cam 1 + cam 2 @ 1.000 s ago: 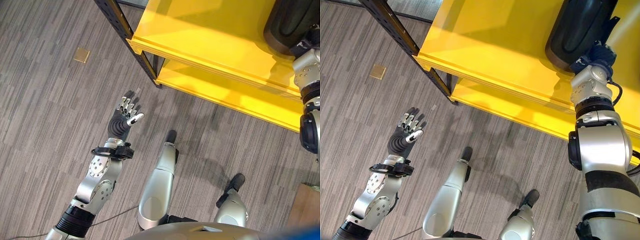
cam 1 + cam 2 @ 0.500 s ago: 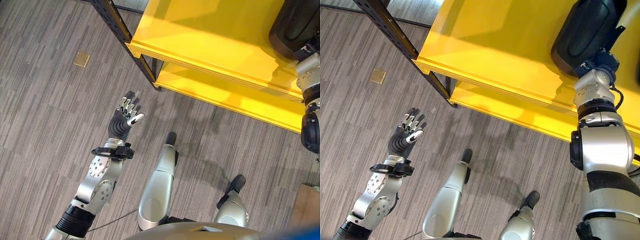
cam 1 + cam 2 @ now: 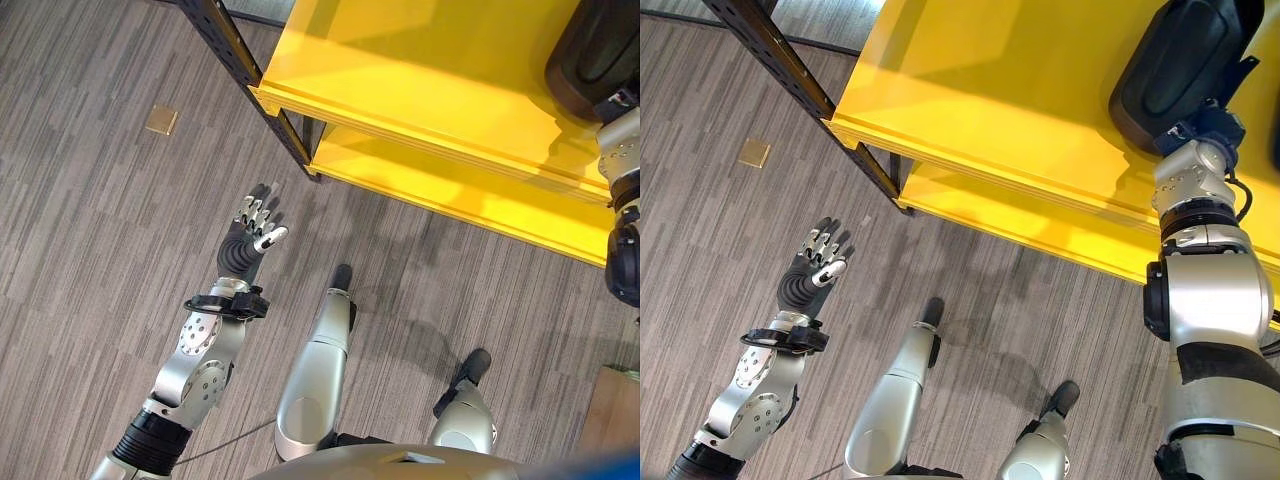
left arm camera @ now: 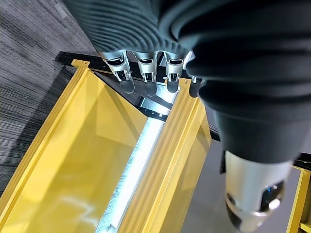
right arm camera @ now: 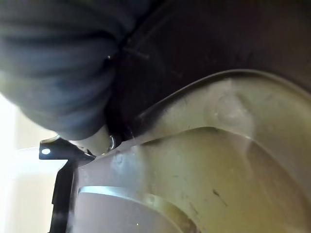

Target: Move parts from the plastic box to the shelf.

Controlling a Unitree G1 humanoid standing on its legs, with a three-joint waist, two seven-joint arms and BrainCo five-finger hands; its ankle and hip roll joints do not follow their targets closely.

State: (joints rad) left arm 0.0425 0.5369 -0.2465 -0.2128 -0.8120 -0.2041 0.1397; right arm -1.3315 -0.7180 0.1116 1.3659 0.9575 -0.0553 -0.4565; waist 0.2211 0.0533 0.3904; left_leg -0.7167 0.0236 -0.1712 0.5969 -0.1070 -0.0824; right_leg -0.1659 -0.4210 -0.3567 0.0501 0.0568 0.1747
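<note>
A large black part point(image 3: 1185, 60) lies on the top board of the yellow shelf point(image 3: 420, 70) at the far right. My right arm reaches up to it, and the right hand point(image 3: 1206, 128) shows its dark cover against the part's near end, its fingers hidden behind the part. The right wrist view has the black part point(image 5: 218, 39) very close past the hand's cover. My left hand point(image 3: 245, 245) hangs open over the floor in front of the shelf's corner, fingers point(image 4: 146, 73) straight and holding nothing.
The shelf has a lower yellow board point(image 3: 450, 190) and a black perforated post point(image 3: 235, 50) at its left corner. A small tan square point(image 3: 161, 119) lies on the grey floor. A wooden surface point(image 3: 610, 415) and a blue edge point(image 3: 590, 470) show at the lower right.
The black part and my right hand have slid a little farther right along the top board. The view has shifted slightly. The left hand has stayed in place.
</note>
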